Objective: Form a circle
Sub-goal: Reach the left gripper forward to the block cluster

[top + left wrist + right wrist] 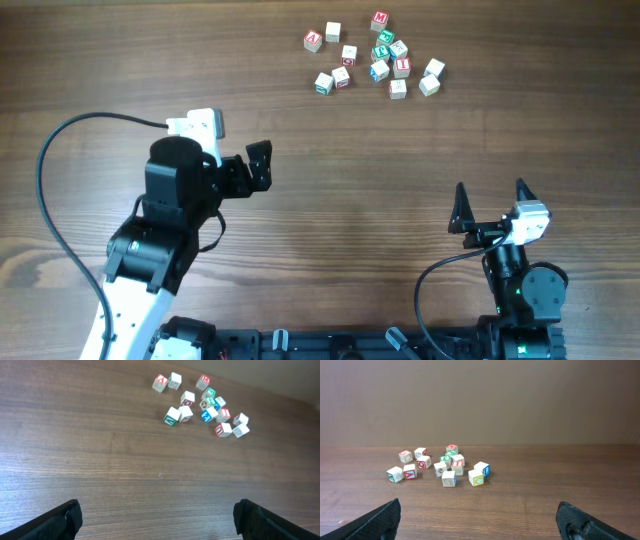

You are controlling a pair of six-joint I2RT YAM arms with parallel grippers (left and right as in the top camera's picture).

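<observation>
The left gripper (262,165) and right gripper (490,188) are hanging wide open and empty while the tight cube cluster (388,48) is sitting at one o'clock on the table (330,230), likely light, hard and skittish, best pinched across opposite flat faces.

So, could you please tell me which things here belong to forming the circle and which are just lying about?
For the job: tight cluster of letter cubes, some green-faced; left gripper and right gripper, both open, away from it.
Lying about: looser cubes around it, though they may feed the circle later; black cable.
</observation>
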